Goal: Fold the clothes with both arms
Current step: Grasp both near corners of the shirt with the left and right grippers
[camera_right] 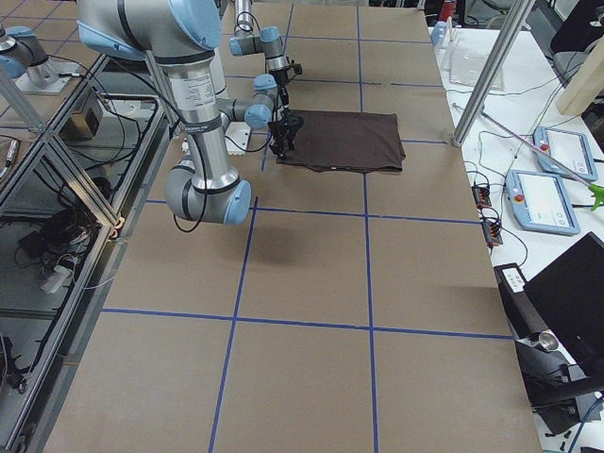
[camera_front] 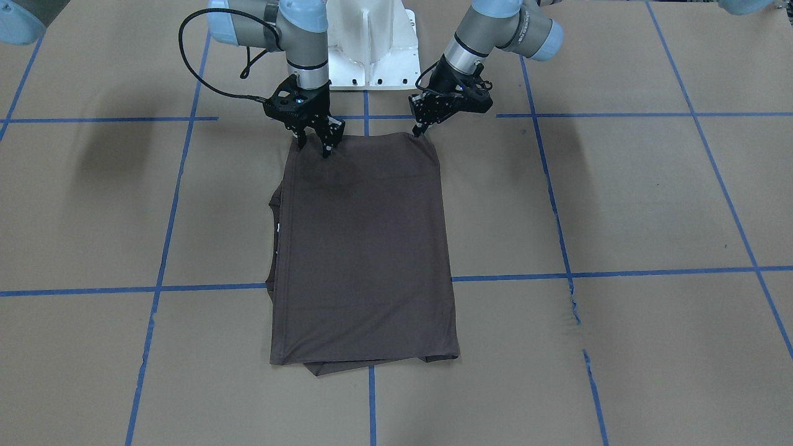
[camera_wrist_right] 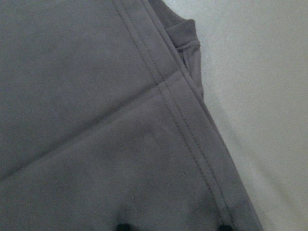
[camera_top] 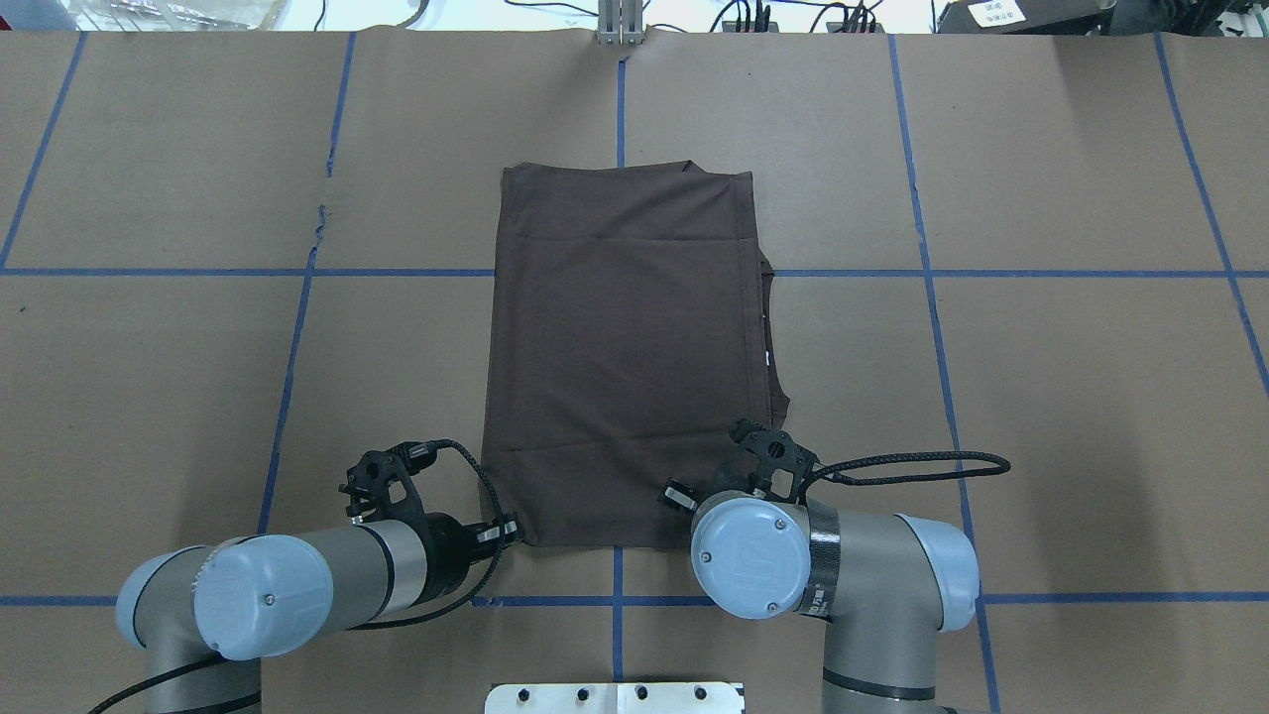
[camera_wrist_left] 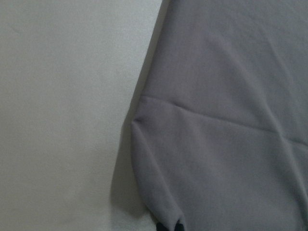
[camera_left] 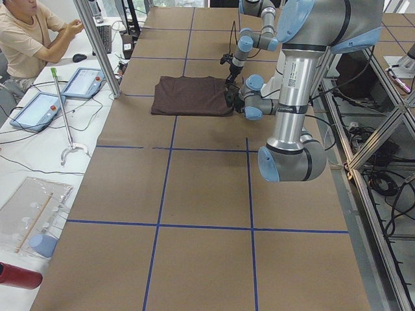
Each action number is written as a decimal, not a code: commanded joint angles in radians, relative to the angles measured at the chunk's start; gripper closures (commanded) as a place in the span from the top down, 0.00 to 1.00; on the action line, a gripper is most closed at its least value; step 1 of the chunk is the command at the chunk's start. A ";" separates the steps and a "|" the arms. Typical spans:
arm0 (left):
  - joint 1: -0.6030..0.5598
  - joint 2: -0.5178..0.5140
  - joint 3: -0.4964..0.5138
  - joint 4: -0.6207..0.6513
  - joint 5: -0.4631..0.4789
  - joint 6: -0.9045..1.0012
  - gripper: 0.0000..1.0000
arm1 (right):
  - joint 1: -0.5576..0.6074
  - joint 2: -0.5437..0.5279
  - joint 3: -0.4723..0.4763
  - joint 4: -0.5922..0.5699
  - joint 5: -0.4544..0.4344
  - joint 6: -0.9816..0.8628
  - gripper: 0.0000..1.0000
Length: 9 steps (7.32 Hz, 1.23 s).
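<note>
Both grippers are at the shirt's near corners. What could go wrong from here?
1. The left gripper seems pinched on its shirt corner, while the right gripper stands open; lifting now would likely skew the fold.
2. Layers are stacked under the right corner, so a pinch may take only the top one.
</note>
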 commanded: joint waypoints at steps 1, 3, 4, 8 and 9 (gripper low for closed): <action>0.002 0.001 0.000 0.000 0.000 0.000 0.00 | -0.001 0.003 0.000 0.004 -0.003 0.059 0.00; 0.002 0.000 0.000 0.000 0.000 0.000 0.00 | 0.001 0.003 0.006 0.004 -0.004 0.070 0.00; 0.002 0.000 0.000 0.000 0.000 0.000 0.00 | 0.007 0.003 0.008 0.004 -0.006 0.075 0.00; 0.002 0.000 -0.001 0.001 -0.002 0.003 0.00 | 0.012 0.004 0.020 0.004 -0.006 0.076 0.00; -0.008 0.007 -0.039 0.008 -0.009 0.015 0.00 | 0.016 0.000 0.067 0.001 -0.006 0.075 0.00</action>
